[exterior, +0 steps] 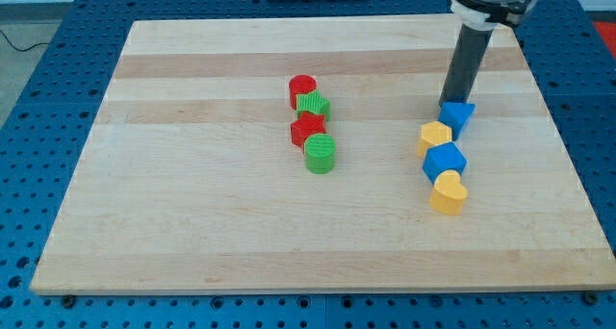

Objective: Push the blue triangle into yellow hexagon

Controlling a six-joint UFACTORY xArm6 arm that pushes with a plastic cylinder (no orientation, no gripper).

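Blocks nearest the view's bottom come first: a yellow heart [449,193], touching a blue hexagonal block [445,161] just above it. Next up sits the yellow hexagon [435,136], with the blue triangle [458,114] touching its upper right. My tip [449,101] rests at the triangle's far edge; fingers do not exist on this rod. Mid-tabletop [192,175], a green cylinder [320,154], red star [308,130], green block [314,105] and red cylinder [302,88] form a column.
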